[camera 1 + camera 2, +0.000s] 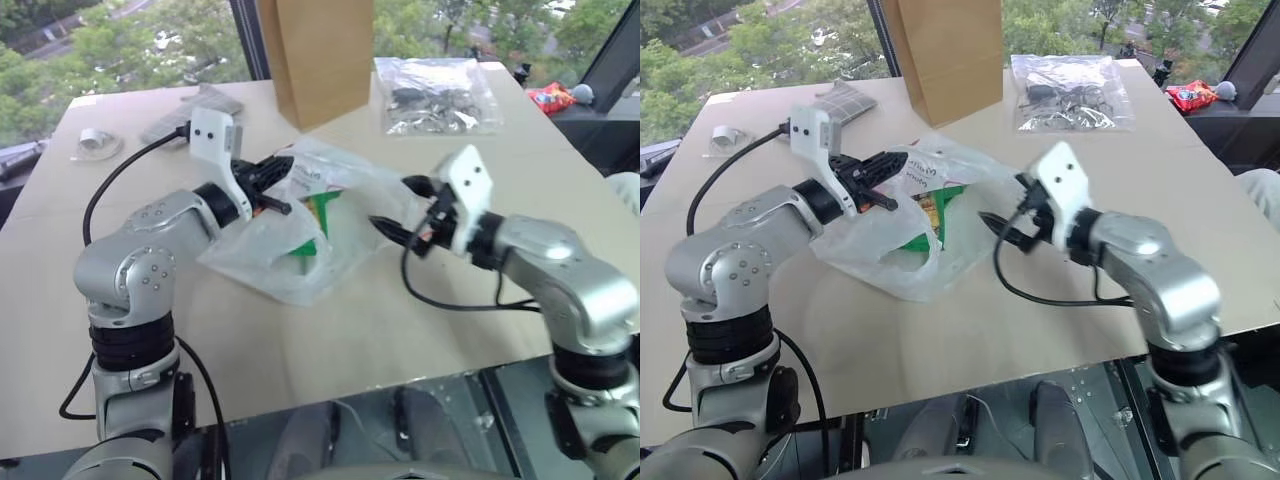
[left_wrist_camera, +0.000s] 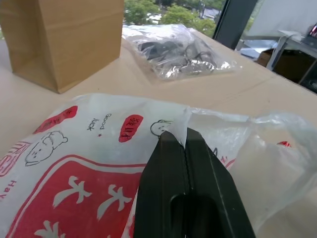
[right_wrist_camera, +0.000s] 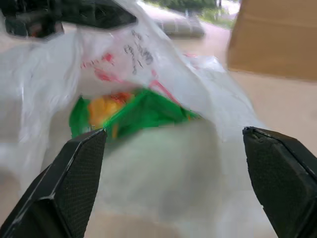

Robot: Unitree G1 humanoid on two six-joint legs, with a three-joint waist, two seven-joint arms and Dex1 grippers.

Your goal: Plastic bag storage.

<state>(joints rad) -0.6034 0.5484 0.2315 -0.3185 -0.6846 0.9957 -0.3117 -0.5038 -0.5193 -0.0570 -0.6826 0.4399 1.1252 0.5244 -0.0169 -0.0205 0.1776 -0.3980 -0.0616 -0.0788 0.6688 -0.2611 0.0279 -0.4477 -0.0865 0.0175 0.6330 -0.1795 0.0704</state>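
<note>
Left end effector point(image 2: 185, 144), closed, pinches the bag's point(image 1: 300, 240) upper edge mid-worktop point(image 1: 330, 340); right end effector point(image 3: 173, 148), jaws wide apart, faces the bag's mouth without touching.

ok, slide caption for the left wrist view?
Left gripper shut on the plastic bag, brown paper bag behind.

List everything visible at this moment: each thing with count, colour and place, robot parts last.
plastic bag: 1, translucent white with red print, table centre, pinched by the left gripper.
green package: 1, green with yellow, inside the plastic bag.
brown paper bag: 1, brown, upright at the far edge.
clear bag of dark items: 1, far right.
tape roll: 1, white, far left.
grey flat item: 1, beside the paper bag.
table: 1, beige.
left gripper: shut on the plastic bag.
right gripper: open, at the bag's right side.
</note>
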